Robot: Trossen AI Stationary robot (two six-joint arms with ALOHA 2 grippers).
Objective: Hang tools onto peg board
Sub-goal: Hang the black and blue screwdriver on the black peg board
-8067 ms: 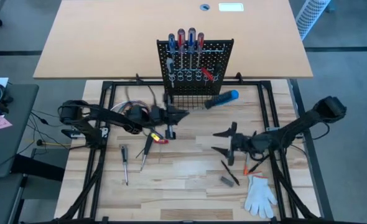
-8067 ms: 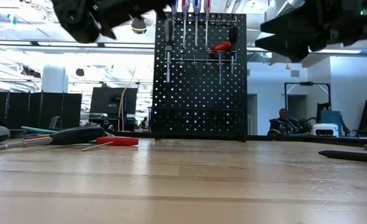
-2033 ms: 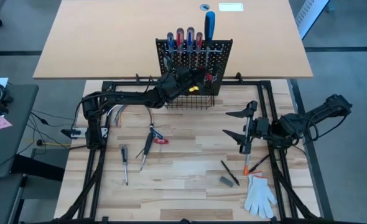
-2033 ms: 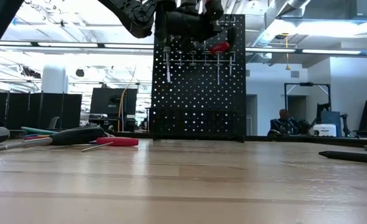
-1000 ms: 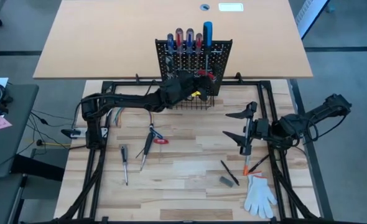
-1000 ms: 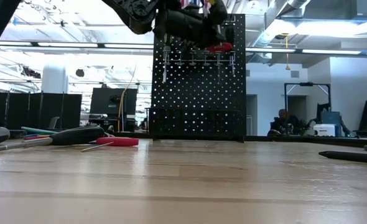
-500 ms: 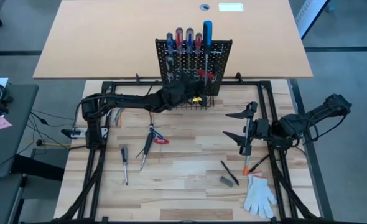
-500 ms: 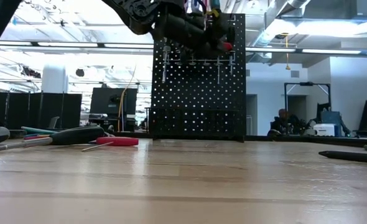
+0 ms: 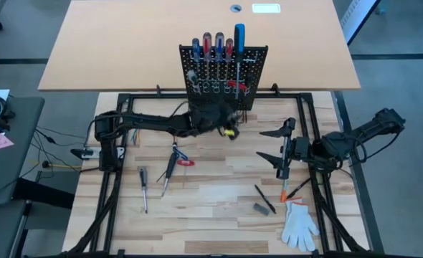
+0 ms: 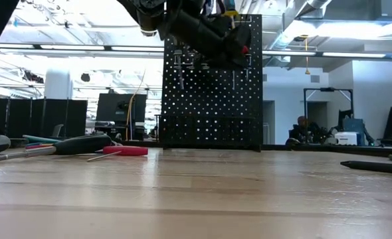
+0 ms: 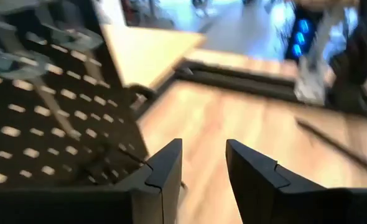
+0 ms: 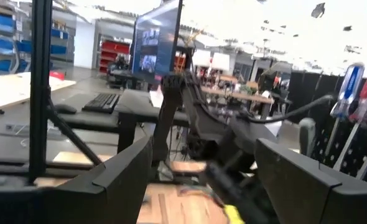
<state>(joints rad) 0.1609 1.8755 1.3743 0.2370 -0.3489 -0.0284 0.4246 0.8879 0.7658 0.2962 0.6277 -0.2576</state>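
The black peg board (image 9: 224, 77) stands upright at the table's far side, its wire basket (image 9: 219, 115) at its base. Several screwdrivers hang in its rings, among them a blue-handled one (image 9: 239, 34) at the right end of the row. My left gripper (image 9: 233, 130) is just in front of the basket, slightly open and empty (image 11: 203, 165). My right gripper (image 9: 279, 151) hovers wide open and empty over the table's right half (image 12: 202, 180). More tools lie on the table: a black-handled screwdriver (image 9: 169, 167), a red one (image 9: 184, 162) and a small one (image 9: 143, 186).
On the right lie a dark tool (image 9: 264, 200), an orange-handled tool (image 9: 286, 190), a small grey block (image 9: 260, 208) and a white glove (image 9: 298, 223). A loop of coloured wires (image 9: 141, 127) lies by the left arm. A large tan tabletop (image 9: 125, 43) lies behind the board.
My left gripper has moved toward the peg board and gone down, and now sits in front of the basket. The blue-handled screwdriver now hangs on the board.
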